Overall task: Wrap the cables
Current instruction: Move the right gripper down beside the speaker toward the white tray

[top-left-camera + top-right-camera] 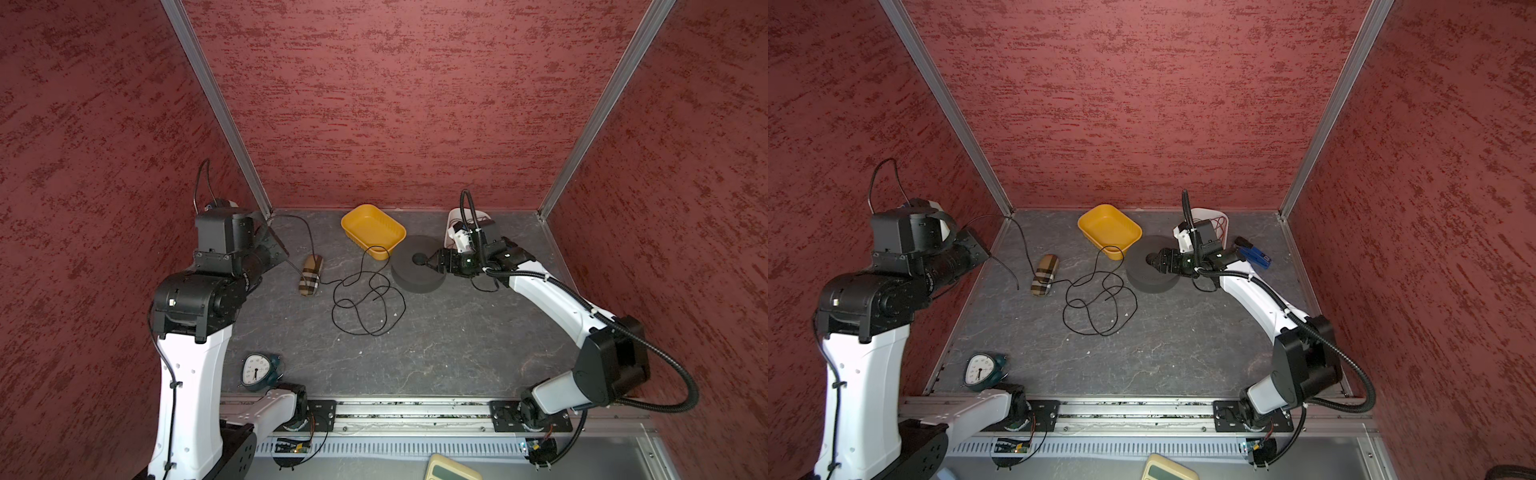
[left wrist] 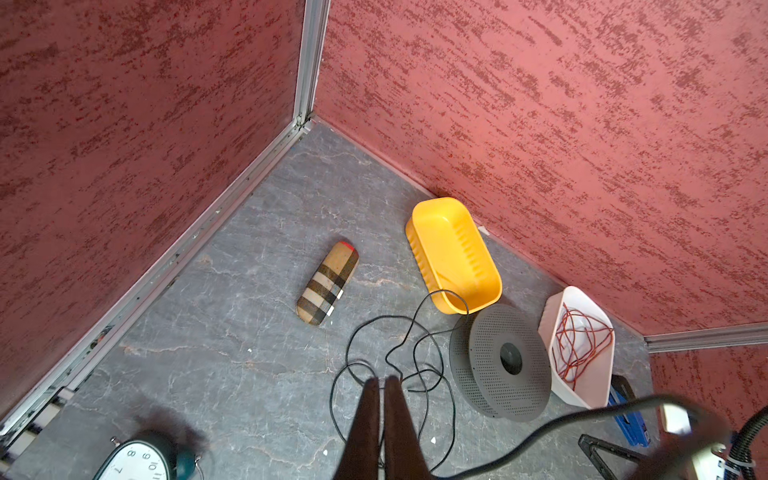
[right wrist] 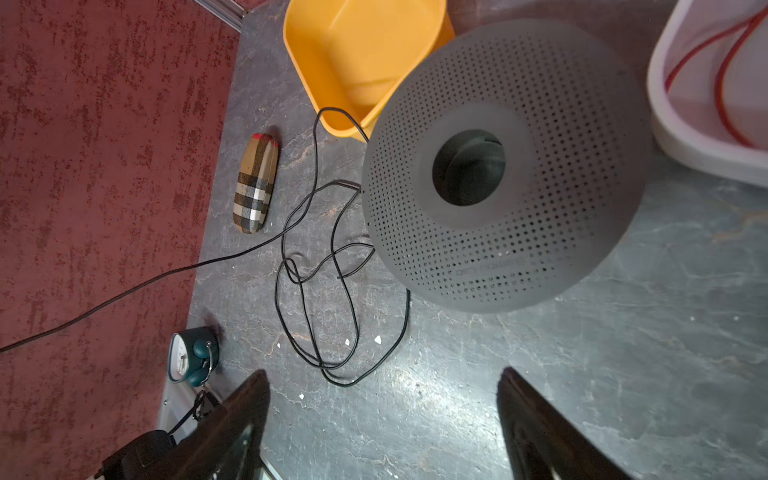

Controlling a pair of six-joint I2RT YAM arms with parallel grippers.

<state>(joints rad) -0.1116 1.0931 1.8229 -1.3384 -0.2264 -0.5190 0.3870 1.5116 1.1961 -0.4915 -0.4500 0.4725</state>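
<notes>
**Cable loose on table, left jaws pinched, right jaws wide over spool**

Cable: the black cable (image 1: 333,311) lies in slack tangled loops on the grey table (image 1: 457,345), between the plaid case (image 1: 311,276) and the grey spool (image 1: 415,278). One loop touches the near corner of the yellow tub (image 1: 374,230). Strands run out of sight behind the spool's edge in the right wrist view; I cannot tell whether any is wound on. Another strand passes just beside the case and rises off the table to the left gripper (image 2: 381,380).

Left gripper: fingers pressed together and raised near the left wall. In both top views the cable comes up to its tips, so it reads as pinching the cable. The contact point itself is too fine to see.

Right gripper (image 3: 383,372): jaws spread wide with nothing between them, hanging over the spool's perforated top.

Writing:
- Spool face (image 3: 540,228): faint raised lettering, seen upside down, which looks like "Bambu Lab".
- Teal clock (image 2: 137,461): dial numerals 7 to 11 are legible.
- Left arm's black link (image 1: 928,282): white print, too small to read.
- Case and tub: no markings seen.
</notes>
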